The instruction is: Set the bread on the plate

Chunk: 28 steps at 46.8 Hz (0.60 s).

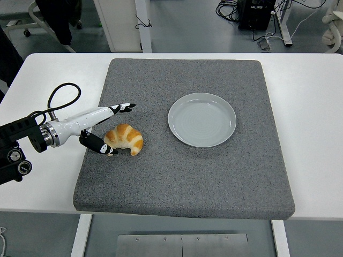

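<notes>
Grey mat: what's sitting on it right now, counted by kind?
Bread, a croissant: 1
Plate, empty: 1
Total: 2 things on the grey mat.
The robot's left hand reaches in beside the croissant, fingers open.

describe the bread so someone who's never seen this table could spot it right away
A grey mat covers the middle of the white table. On the mat's left part, left of the round pale plate, lies the bread, beside the left hand. It is a golden-brown, crescent-shaped croissant, the only food there.
</notes>
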Motion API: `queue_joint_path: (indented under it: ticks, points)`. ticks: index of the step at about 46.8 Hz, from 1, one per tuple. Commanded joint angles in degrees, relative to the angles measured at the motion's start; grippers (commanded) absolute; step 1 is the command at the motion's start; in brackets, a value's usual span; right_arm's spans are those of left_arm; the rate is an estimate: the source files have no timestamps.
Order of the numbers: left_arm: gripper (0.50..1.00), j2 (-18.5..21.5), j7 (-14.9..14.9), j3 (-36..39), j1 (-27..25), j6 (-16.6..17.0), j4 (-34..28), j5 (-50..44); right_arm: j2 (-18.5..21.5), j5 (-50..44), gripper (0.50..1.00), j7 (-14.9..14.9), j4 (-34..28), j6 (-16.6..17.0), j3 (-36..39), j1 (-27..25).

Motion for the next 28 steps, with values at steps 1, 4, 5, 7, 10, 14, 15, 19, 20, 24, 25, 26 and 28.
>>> queue_joint_path:
  ticks: [1, 4, 5, 7, 10, 14, 15, 19, 20, 24, 25, 26, 28]
  points:
    - [0.972, -0.65, 0.23, -0.06, -0.16, 0.08, -0.01, 1.02, 0.0, 0.0, 1.0, 0.0, 0.0, 0.01, 0.0, -0.05]
    - [0.972, -1.17, 0.32, -0.06, -0.07, 0.25, 0.08, 1.19, 0.0, 0.0, 1.0, 0.0, 0.0, 0.01, 0.0, -0.05]
    - [0.972, -1.26, 0.32, -0.06, -0.07, 0.34, 0.08, 1.19, 0.0, 0.0, 1.0, 0.0, 0.0, 0.01, 0.0, 0.04]
    - [0.972, -1.61, 0.32, -0.06, 0.01, 0.43, 0.17, 1.19, 0.0, 0.0, 1.0, 0.0, 0.0, 0.01, 0.0, 0.04]
    - [0.971, -2.05, 0.32, -0.06, 0.01, 0.43, 0.52, 1.19, 0.0, 0.0, 1.0, 0.0, 0.0, 0.01, 0.0, 0.04]
    - [0.969, -2.32, 0.32, -0.06, 0.02, 0.61, 1.13, 1.28, 0.0, 0.0, 1.0, 0.0, 0.0, 0.01, 0.0, -0.05]
    - [0.969, -2.41, 0.32, 0.03, 0.01, 0.78, 1.31, 1.28, 0.0, 0.0, 1.0, 0.0, 0.0, 0.01, 0.0, -0.05]
    - [0.968, -2.41, 0.32, 0.03, 0.01, 1.48, 1.48, 1.37, 0.0, 0.0, 1.0, 0.0, 0.0, -0.08, 0.0, -0.05]
    - [0.968, -2.41, 0.32, 0.03, 0.01, 1.75, 1.57, 1.37, 0.0, 0.0, 1.0, 0.0, 0.0, 0.01, 0.0, -0.05]
    - [0.96, -2.49, 0.32, 0.03, 0.19, 2.63, 1.66, 3.03, 0.0, 0.0, 1.0, 0.0, 0.0, -0.08, 0.0, 0.04]
    - [0.958, -2.49, 0.32, 0.03, 0.36, 2.89, 1.66, 3.65, 0.0, 0.0, 1.0, 0.0, 0.0, -0.08, 0.0, 0.04]
    - [0.957, -2.58, 0.32, 0.03, 0.63, 3.07, 1.66, 4.09, 0.0, 0.0, 1.0, 0.0, 0.0, 0.01, 0.0, 0.04]
    - [0.955, -3.02, 0.32, 0.03, 0.89, 3.51, 1.75, 4.79, 0.0, 0.0, 1.0, 0.0, 0.0, 0.01, 0.0, 0.04]
